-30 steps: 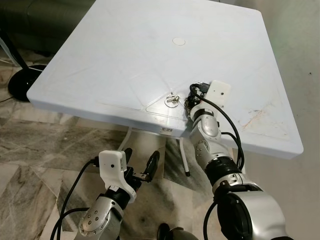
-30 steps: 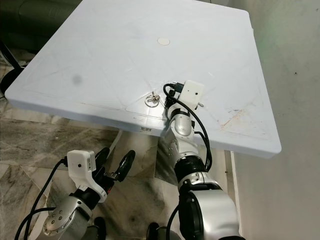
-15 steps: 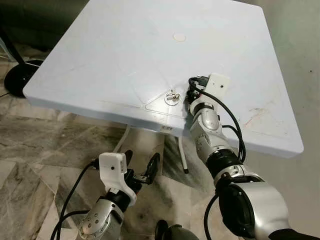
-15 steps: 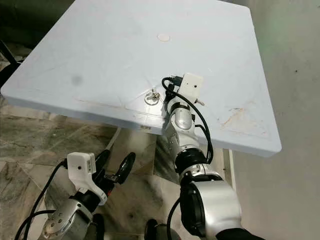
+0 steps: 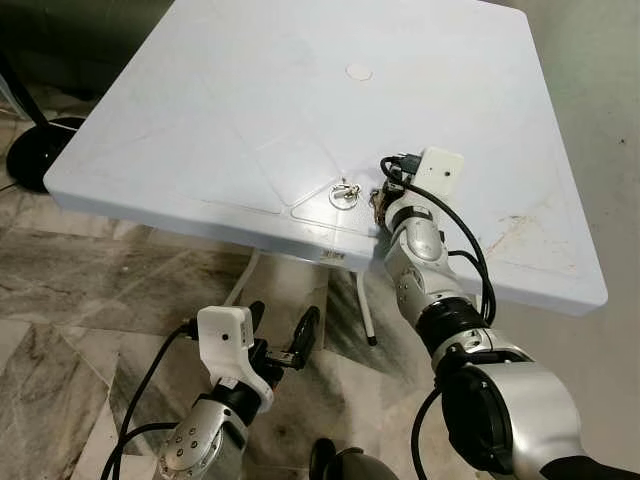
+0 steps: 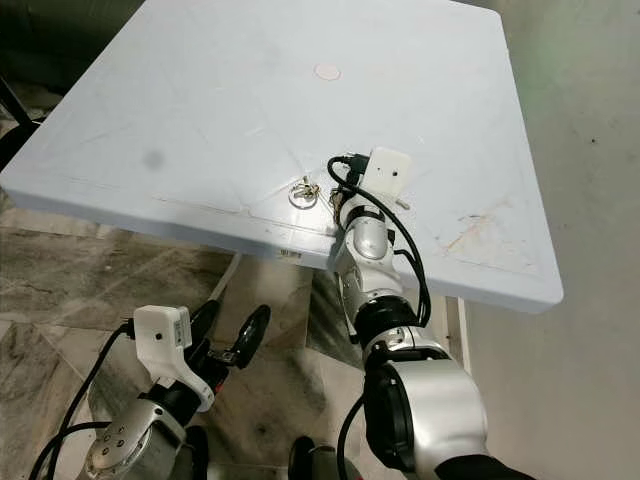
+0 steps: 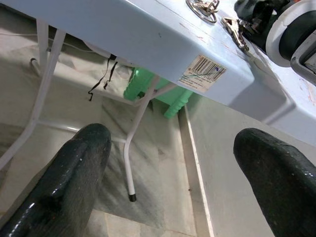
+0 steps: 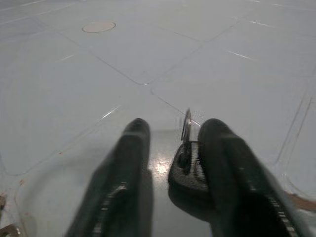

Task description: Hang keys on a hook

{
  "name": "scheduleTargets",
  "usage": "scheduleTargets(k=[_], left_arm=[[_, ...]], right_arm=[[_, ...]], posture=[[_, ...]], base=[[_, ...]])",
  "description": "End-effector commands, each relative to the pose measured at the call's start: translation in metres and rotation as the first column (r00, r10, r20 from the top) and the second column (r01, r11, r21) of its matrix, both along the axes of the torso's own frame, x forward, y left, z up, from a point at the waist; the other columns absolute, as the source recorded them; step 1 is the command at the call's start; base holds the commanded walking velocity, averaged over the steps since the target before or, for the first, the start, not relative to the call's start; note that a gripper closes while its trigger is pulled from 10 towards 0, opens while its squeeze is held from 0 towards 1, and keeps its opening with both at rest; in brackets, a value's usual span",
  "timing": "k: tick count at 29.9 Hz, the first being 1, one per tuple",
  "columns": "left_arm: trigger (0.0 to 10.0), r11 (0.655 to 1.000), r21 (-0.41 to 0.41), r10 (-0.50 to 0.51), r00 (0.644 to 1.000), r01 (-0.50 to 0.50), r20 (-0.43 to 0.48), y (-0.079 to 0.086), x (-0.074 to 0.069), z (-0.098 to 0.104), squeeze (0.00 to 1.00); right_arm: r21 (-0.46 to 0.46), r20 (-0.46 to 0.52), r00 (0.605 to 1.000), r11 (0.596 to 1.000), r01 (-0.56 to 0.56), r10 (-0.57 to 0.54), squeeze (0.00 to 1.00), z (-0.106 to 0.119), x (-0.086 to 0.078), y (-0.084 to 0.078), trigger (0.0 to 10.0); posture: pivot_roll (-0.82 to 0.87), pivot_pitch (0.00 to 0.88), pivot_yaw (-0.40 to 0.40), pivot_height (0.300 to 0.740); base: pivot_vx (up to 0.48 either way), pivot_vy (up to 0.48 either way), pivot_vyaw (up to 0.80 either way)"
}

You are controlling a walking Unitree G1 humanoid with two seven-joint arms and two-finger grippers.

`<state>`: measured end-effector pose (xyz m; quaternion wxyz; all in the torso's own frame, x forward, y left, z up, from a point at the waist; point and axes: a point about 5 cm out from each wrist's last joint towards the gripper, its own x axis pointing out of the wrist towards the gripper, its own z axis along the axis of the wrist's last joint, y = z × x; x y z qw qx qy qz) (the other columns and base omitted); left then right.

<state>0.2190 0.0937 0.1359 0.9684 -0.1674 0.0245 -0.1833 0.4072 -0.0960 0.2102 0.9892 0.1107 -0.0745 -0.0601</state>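
Note:
A bunch of keys on a metal ring [image 5: 345, 194] lies near the front edge of the white plastic table [image 5: 250, 110]. My right gripper [image 5: 379, 206] rests low on the tabletop just right of the ring. In the right wrist view its fingers [image 8: 133, 148] stand a little apart. A dark key head [image 8: 186, 160] sits between them, against one finger and clear of the other. The left wrist view shows the ring [image 7: 202, 6] and a loose key [image 7: 235, 32] on the table edge. My left gripper [image 5: 282, 318] hangs open below the table, over the floor.
A black round stand base [image 5: 35, 150] sits on the marble floor at the left. Under the table are thin white legs [image 7: 136, 143] and a green stool [image 7: 158, 94]. A round plug [image 5: 358, 72] marks the table's middle. A barcode sticker [image 7: 203, 74] is on the front rim.
The camera has shifted a little. My right gripper has stayed beside the key ring with only a slight move of the wrist. The left arm has not moved.

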Motion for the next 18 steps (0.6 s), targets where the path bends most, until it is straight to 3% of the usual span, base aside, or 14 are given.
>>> scheduleTargets(k=[1,18], left_arm=[[10.0,1.000,-0.021,-0.008,1.000,0.008,-0.013,-0.0047,-0.0038,-0.0002,0.00],[10.0,0.999,-0.011,-0.033,0.999,0.033,0.000,-0.0072,-0.0003,-0.0002,0.00]], right_arm=[[0.001,-0.039,0.999,1.000,0.009,-0.009,0.00,-0.0079,-0.0002,-0.0024,0.0],[-0.025,-0.040,0.999,1.000,0.003,-0.004,0.00,-0.0070,0.0009,-0.0057,0.0]], posture=[[0.18,0.351,-0.149,0.740],[0.17,0.360,-0.157,0.740]], base=[[0.000,0.000,0.00],[0.000,0.000,0.00]])
